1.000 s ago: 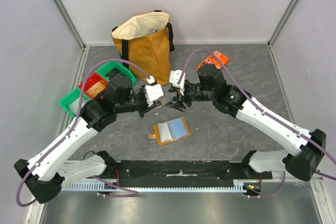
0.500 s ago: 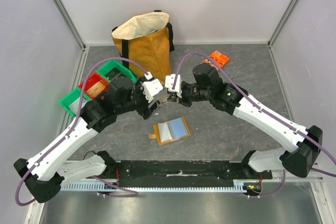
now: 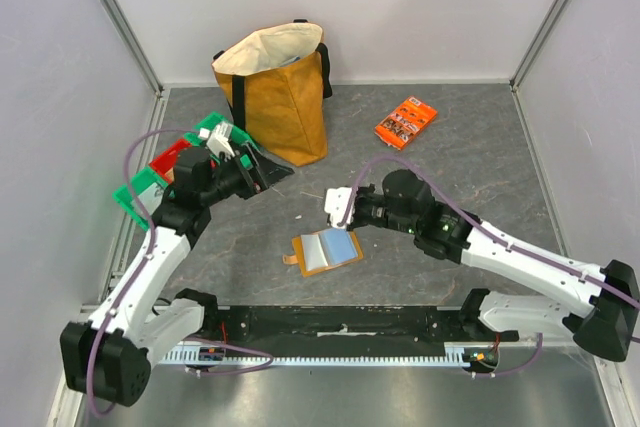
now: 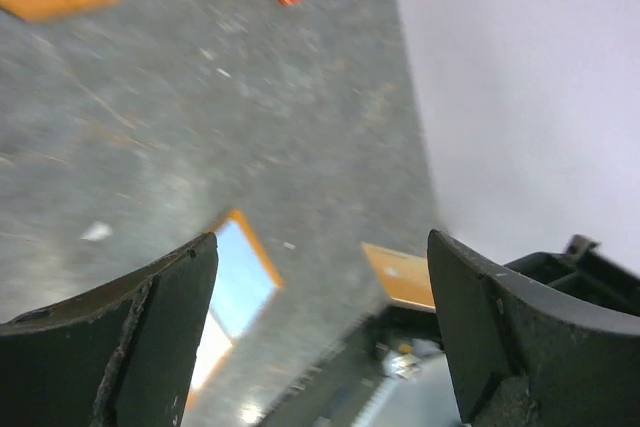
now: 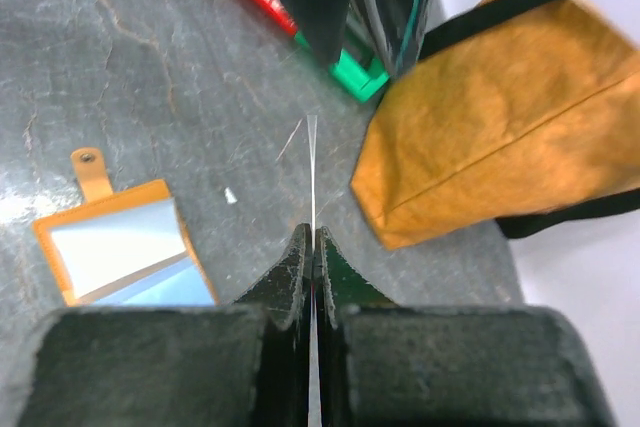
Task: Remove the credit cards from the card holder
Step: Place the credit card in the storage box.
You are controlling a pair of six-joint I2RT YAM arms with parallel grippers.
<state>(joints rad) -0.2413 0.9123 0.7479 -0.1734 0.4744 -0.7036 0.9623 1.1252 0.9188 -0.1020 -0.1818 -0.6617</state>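
Status: extraction under way, one piece in transit.

1. holder (image 3: pixel 325 250): lay open and flat on the table (image 3: pixel 480 167), tab end to its left, pale blue pockets facing up. You could not tell from these views whether any pocket held more.

2. right gripper (image 5: pixel 312 247): your jaws were pressed together on a thin pale card (image 5: pixel 312 162), seen edge-on from the wrist, with its free end sticking out past the tips. The gripper hung just beyond the holder's far edge and clear of it, so this card was out of the holder and off the table.

3. left gripper (image 4: pixel 320 247): jaws were spread wide with nothing between them. It stood well to the left of the holder and farther back, over the bare table to the right of the green and red bins (image 3: pixel 135 197).

4. Other stock: tote (image 3: pixel 275 97) stood upright, well behind the holder. The orange packet (image 3: pixel 405 120) lay flat, behind the holder and to its right, well apart.

Step in hand, as judged: one card was drawn and held aloft, and setting it down was not yet done.

Next move, as judged: you needed to part the jaws and release the pinched card near the holder. A thin card gripped by one edge may slip or swing, so a slow move suited. After that you needed a close look into the pockets. The spread left gripper was free to pin the holder's edge if another card had to come out.
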